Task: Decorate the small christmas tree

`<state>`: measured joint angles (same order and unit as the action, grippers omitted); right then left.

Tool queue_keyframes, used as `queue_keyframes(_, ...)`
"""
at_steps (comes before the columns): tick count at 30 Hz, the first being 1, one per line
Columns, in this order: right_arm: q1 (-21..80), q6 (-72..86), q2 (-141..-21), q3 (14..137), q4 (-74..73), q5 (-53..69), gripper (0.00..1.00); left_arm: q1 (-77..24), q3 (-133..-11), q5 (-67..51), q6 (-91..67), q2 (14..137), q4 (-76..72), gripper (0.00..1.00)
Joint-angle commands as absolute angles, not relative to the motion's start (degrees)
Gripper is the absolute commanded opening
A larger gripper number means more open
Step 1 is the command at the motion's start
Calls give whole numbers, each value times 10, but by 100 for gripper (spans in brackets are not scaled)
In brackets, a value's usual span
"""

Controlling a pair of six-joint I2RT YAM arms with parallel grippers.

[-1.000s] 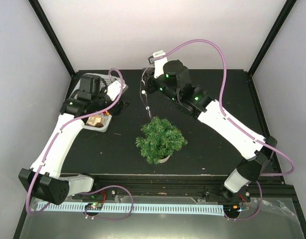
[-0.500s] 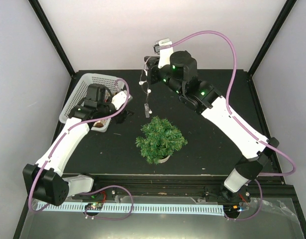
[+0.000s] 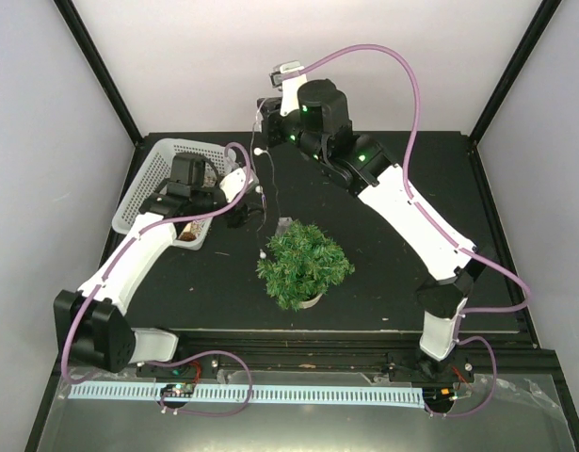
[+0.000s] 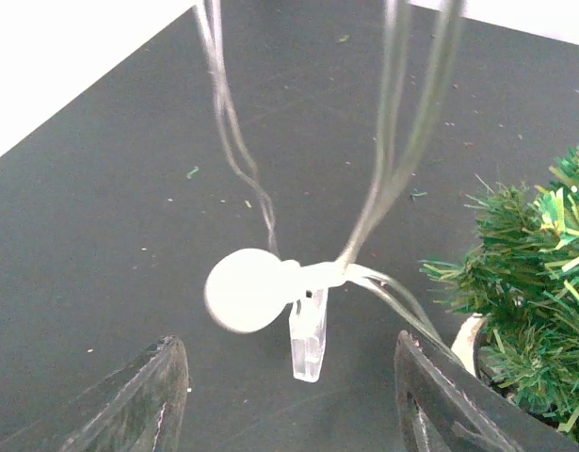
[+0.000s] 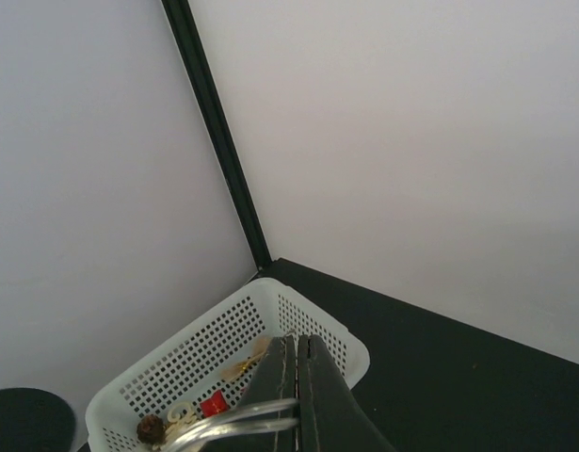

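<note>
The small christmas tree point(image 3: 305, 262) stands in the middle of the black table point(image 3: 393, 273), toward its near edge. It is upright in its cream pot point(image 3: 312, 301): the long axis is vertical and the top points up. The right gripper point(image 3: 268, 113) is high over the far side of the table, and its jaws are clenched on a clear light string point(image 5: 234, 420). The string hangs down and ends just beside the far left side of the tree. The left gripper point(image 3: 250, 215) is low at the left of the tree, and its jaws are spread wide and hold nothing. Between them hang a white bulb point(image 4: 243, 290) and a clear clip point(image 4: 308, 336). A white perforated basket point(image 3: 155, 175) sits at the far left.
</note>
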<state>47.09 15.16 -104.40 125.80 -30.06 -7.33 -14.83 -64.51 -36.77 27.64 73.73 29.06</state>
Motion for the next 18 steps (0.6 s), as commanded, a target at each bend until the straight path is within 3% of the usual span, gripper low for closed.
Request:
queue_keyframes(1,468,153,-1054,1302,-316,-69,1,-145,-652,-450,321,762,272,61)
queue_keyframes(18,467,144,-1064,1320,-321,-75,1,-103,-628,-484,346,802,217,55)
